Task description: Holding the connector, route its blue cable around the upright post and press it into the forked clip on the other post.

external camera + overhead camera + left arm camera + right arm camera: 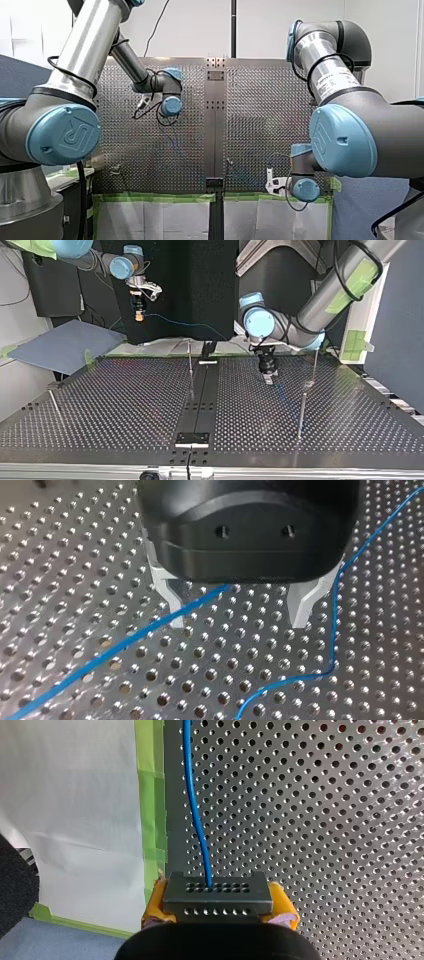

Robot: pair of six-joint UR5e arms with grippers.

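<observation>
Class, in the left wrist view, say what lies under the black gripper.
Under my open left gripper, the blue cable crosses the perforated table, passing close by one finger. The gripper's body covers where the cable leads beyond that.

The round blue joint cap (64, 134) on my left arm carries an embossed "UR" emblem. The blue cap (341, 141) on my right arm bears the same mark, fainter. A white label (334, 83) on my right arm's silver tube has print too small to read.
</observation>
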